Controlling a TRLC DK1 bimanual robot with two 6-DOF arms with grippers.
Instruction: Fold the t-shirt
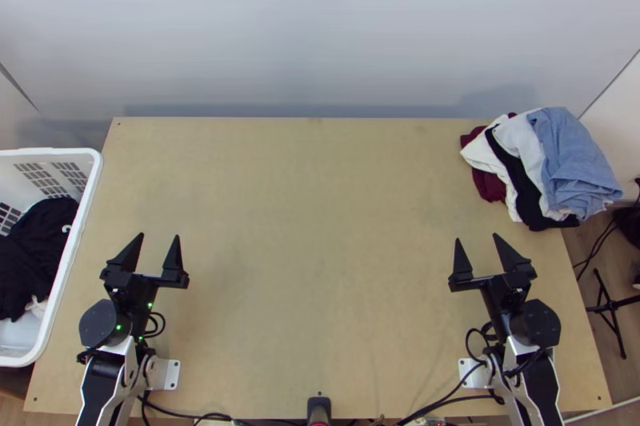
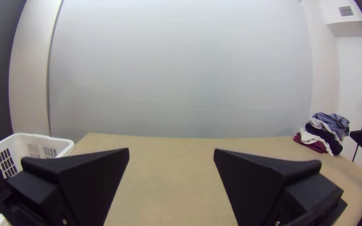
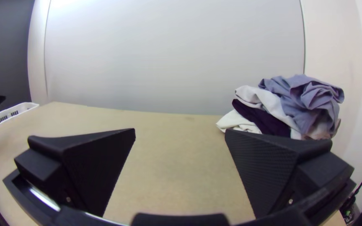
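Several garments lie bunched in a pile [image 1: 572, 166] at the table's far right corner, blue on top, with white, black and dark red cloth beneath; which of them is a t-shirt I cannot tell. My left gripper [image 1: 159, 237] is open over the table's left side, nothing between its fingers. My right gripper [image 1: 476, 239] stands open on the right side, nearer me than the pile [image 3: 302, 104]. In the left wrist view the left gripper [image 2: 171, 150] has its fingers wide apart, and so does the right gripper [image 3: 180, 129] in its own wrist view.
A white basket [image 1: 80, 218] with dark cloth [image 1: 36, 250] in it stands at the table's left edge. The bare wooden table [image 1: 320, 250] stretches between the arms. Cables [image 1: 448, 400] run along the near edge, beside a small dark object [image 1: 318, 408].
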